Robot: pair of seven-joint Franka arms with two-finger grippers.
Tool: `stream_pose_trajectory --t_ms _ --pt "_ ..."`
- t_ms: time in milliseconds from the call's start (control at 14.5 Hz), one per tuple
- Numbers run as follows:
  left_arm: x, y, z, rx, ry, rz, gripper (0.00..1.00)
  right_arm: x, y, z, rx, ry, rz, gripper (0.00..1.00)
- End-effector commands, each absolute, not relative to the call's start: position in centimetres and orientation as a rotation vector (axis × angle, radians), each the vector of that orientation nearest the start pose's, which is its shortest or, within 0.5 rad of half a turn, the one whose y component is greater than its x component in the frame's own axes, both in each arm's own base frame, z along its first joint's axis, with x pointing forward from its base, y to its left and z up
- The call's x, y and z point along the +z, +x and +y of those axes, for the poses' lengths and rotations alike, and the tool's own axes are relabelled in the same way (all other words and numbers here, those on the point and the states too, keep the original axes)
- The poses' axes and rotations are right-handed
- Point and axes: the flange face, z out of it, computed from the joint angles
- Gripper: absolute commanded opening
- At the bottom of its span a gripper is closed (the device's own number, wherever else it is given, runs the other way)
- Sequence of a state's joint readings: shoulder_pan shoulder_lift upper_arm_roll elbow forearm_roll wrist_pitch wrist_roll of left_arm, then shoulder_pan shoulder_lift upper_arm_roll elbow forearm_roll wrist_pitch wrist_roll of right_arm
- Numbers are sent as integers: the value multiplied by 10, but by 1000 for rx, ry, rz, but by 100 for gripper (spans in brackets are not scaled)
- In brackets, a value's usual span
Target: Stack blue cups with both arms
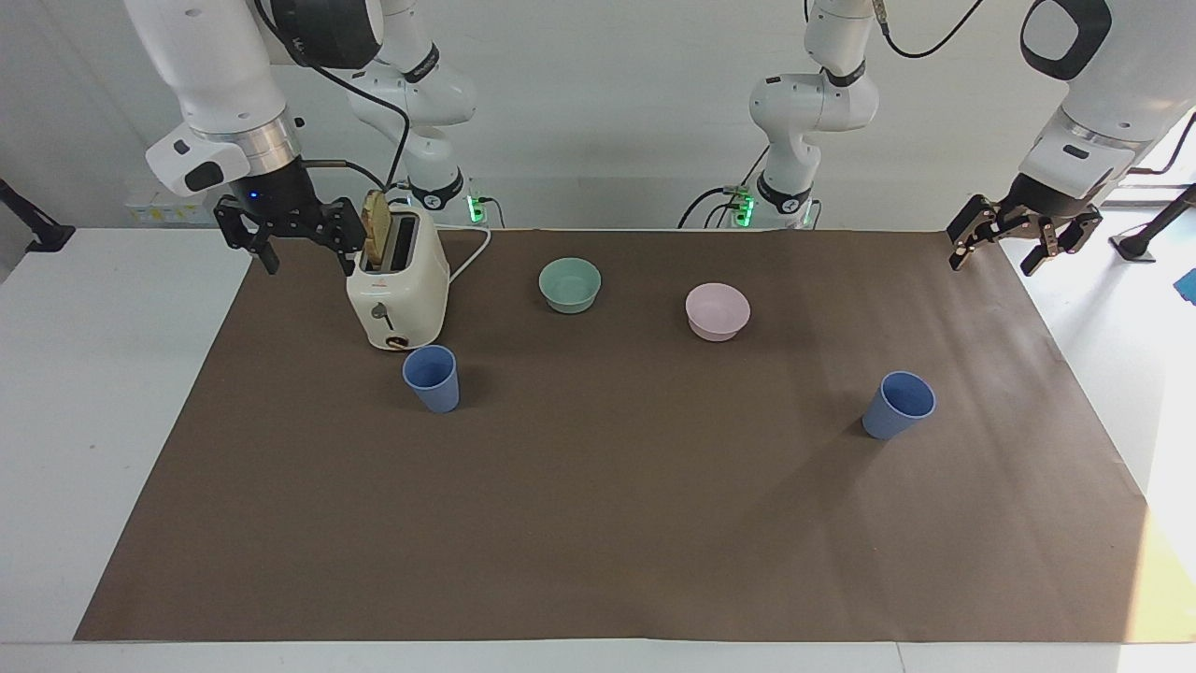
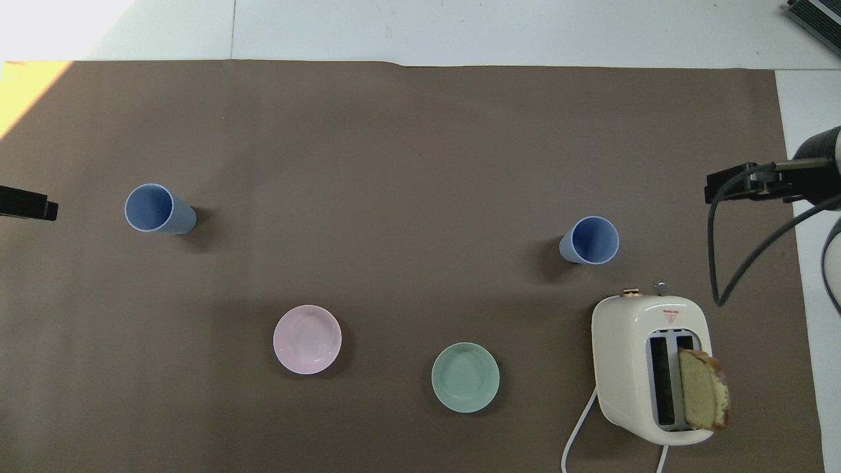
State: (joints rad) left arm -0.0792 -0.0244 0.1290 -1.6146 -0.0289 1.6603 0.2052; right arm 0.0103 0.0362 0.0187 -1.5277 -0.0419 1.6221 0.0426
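Observation:
Two blue cups stand upright and apart on the brown mat. One cup [image 1: 432,378] [image 2: 590,240] is beside the toaster, a little farther from the robots than it. The other cup [image 1: 898,405] [image 2: 158,209] stands toward the left arm's end of the table. My right gripper [image 1: 304,252] hangs open and empty over the mat's edge beside the toaster. Over the mat's corner at the other end, my left gripper [image 1: 992,262] is also open with nothing in it. Neither gripper touches a cup.
A cream toaster [image 1: 397,290] [image 2: 650,368] holds a slice of bread, its cord trailing toward the robots. A teal bowl [image 1: 570,283] [image 2: 465,377] and a pink bowl [image 1: 717,310] [image 2: 307,339] sit nearer to the robots than the cups. The mat [image 1: 598,523] covers most of the table.

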Motion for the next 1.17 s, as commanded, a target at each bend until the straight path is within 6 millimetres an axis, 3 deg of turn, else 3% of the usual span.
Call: stream_pose_trajectory --t_ms 0,482,688,826,1101 --pt "626 557 24 -145 -3154 265 100 629 565 9 -116 -3173 3 100" --pt "605 583 26 -120 -3178 241 100 629 564 9 -108 -3173 3 100" --pt "577 605 28 -127 -3180 241 100 629 564 9 -111 -3173 3 100" --pt "557 617 40 -126 -3195 240 100 629 564 9 -111 -3173 3 100" --pt "514 631 48 -159 -3179 319 100 629 564 8 -108 -3173 3 100"
